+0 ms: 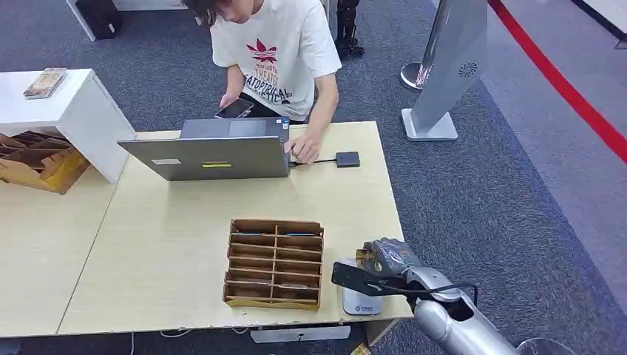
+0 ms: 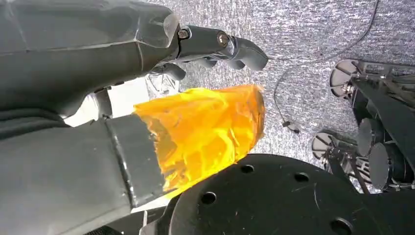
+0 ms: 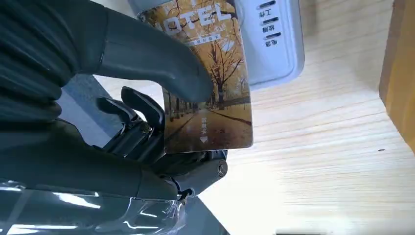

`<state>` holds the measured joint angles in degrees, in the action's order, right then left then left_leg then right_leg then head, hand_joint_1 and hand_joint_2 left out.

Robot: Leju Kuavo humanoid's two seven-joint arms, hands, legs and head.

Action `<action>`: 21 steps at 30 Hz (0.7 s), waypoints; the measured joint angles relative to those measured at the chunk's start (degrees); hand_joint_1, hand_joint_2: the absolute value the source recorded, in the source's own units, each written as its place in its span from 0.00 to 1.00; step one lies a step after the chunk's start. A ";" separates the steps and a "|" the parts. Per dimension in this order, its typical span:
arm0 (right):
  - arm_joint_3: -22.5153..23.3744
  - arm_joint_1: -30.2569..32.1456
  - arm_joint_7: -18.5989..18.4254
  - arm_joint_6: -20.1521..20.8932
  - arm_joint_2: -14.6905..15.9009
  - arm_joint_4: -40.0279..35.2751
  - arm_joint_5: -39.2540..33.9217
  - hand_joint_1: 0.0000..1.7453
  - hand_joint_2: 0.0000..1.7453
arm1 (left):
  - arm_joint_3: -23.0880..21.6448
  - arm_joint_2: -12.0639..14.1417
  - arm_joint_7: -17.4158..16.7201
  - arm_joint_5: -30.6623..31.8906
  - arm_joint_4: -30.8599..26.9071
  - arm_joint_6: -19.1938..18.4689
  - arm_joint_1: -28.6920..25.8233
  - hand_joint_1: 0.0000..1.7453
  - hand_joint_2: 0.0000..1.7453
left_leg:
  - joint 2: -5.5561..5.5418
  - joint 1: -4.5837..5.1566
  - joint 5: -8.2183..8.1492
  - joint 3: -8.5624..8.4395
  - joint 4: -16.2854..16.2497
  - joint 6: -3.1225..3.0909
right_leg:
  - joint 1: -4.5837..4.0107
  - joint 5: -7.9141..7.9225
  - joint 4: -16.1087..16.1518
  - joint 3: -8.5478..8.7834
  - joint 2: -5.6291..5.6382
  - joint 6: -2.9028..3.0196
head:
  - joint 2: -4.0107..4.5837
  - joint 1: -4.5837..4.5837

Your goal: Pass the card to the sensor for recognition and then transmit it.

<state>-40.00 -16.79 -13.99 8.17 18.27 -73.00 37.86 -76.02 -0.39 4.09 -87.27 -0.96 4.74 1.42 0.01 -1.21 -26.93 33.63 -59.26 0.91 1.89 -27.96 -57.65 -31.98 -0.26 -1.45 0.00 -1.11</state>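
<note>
The right hand (image 3: 122,98) pinches the hotel card (image 3: 210,78) between thumb and fingers (image 3: 142,110), holding it flat over the white sensor (image 3: 274,44) on the tabletop (image 3: 318,161), probably for reading; the left hand (image 2: 98,63) has its fingers loosely curled, holding nothing

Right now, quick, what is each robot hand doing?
Left hand: fingers curled, holding nothing.
Right hand: holding the hotel card over the white card reader.
</note>
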 joint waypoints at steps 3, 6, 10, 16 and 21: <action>-0.07 -0.05 0.00 0.00 0.04 0.00 0.00 1.00 1.00 | 0.00 0.02 0.00 0.00 0.00 -0.02 0.00 0.00 0.00 | 0.00 0.00 -0.02 -0.01 0.00 -0.02 | 0.00 0.00 0.00 0.00 0.00 0.00 | 0.00 0.00; -0.13 -0.08 0.00 0.00 0.15 0.00 -0.04 1.00 1.00 | 0.00 0.04 0.00 0.00 0.00 -0.02 0.00 0.00 0.00 | 0.00 0.00 -0.02 -0.01 0.00 -0.03 | 0.00 0.00 0.00 0.01 0.00 0.00 | 0.00 0.02; -0.13 0.33 0.35 -2.96 0.15 -0.04 0.29 1.00 1.00 | 0.00 0.04 0.11 0.00 0.00 0.04 -0.01 0.00 0.00 | -0.01 0.00 -0.02 0.00 0.00 -0.03 | 0.00 0.00 0.01 0.08 -0.01 0.00 | 0.00 0.02; 3.53 5.55 4.30 -20.22 -2.83 -3.79 7.51 1.00 1.00 | 0.00 -0.41 0.98 0.00 0.00 1.24 -0.01 0.00 0.00 | -0.05 0.00 -0.02 0.09 0.00 -0.03 | -0.01 0.00 0.00 0.03 -0.03 0.00 | 0.00 0.02; 11.04 12.78 11.74 -35.07 -8.97 -11.81 11.58 1.00 1.00 | -0.04 -1.47 1.97 0.02 0.00 2.95 0.05 0.00 0.00 | -0.05 0.00 -0.02 0.23 0.01 -0.02 | -0.01 -0.06 -0.01 -0.14 -0.02 -0.01 | 0.00 -0.02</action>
<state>-28.95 -4.01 -2.25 -26.89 9.31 -84.81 49.44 -76.06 -1.86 6.06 -87.25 -0.96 7.70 1.46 -0.04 -1.22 -26.95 33.86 -59.25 0.88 1.88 -28.01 -57.65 -32.12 -0.28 -1.47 0.00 -1.14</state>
